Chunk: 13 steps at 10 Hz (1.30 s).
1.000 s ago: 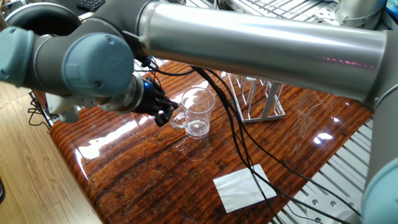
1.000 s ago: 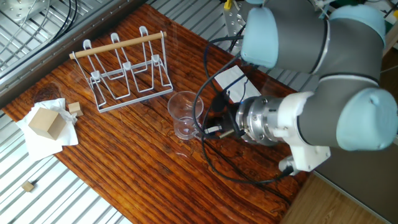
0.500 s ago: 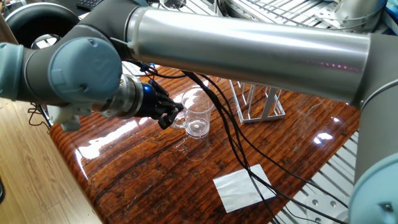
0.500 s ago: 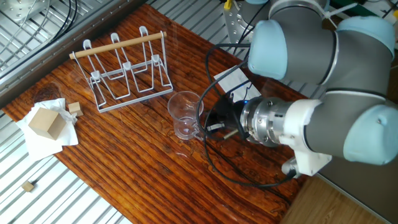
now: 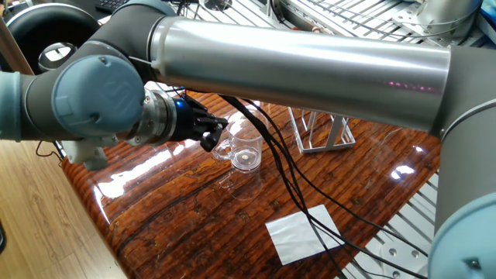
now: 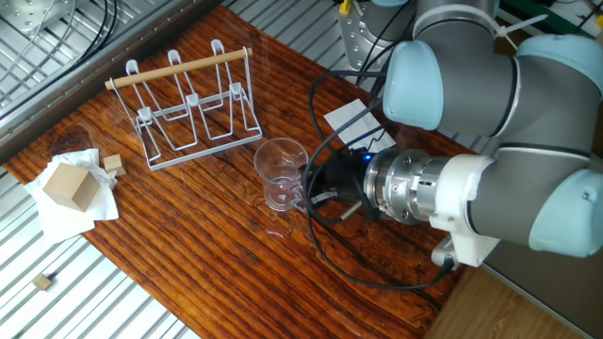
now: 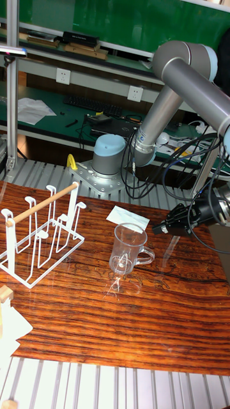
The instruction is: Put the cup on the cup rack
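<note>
Cup (image 7: 128,249) — a clear glass tumbler with a side handle — stands upright on the wooden table (image 6: 188,254), near the cup rack (image 6: 188,104) but apart from it, on the side toward the robot. None of the rack's upright pegs carries anything, and its wooden rod handle runs along the top.

The gripper (image 7: 158,227) sits just beside the cup's handle, but well above handle height. In one fixed view its dark fingertips reach right up to the handle loop; in the tall fixed view a small gap seems to remain between tip and handle. The handle is not between the jaws, but whether they are parted or closed I cannot tell — the fingers are dark, small and partly hidden by cables.

As for progress, the task looks barely begun: the cup rests on the table and nothing is hung. Left to do, as I judge it, are securing the handle, lifting, carrying the cup across to the rack, and setting it over a peg.

Compared with a second ago, the cup and rack have not shifted. The arm has — its wrist has rolled and the big forearm link has swung across one fixed view, while the gripper has crept a little closer to the handle.

A white paper (image 5: 304,232) lies nearby, clear of the path to the rack.
</note>
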Each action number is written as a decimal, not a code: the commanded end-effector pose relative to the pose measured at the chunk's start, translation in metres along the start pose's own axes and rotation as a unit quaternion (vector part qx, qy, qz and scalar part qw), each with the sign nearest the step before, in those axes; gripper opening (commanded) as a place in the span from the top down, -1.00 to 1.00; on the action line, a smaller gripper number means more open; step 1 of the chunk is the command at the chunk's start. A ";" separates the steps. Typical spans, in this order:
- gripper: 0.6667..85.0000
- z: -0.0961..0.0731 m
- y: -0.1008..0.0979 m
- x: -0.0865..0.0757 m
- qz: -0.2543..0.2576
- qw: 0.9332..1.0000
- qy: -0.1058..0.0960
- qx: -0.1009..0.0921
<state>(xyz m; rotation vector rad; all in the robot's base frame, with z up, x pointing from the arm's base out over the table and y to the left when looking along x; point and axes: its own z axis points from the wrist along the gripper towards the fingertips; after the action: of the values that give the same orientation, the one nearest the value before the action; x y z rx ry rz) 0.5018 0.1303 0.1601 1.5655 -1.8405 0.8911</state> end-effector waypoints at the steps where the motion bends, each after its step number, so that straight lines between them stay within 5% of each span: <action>1: 0.98 0.000 -0.007 0.008 -0.058 0.998 0.017 0.011; 13: 0.98 0.004 0.014 -0.013 -0.061 0.998 0.023 -0.014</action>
<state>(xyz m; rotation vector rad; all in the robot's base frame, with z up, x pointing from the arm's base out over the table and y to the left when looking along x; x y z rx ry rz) 0.4936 0.1344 0.1502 1.6185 -1.6905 0.8469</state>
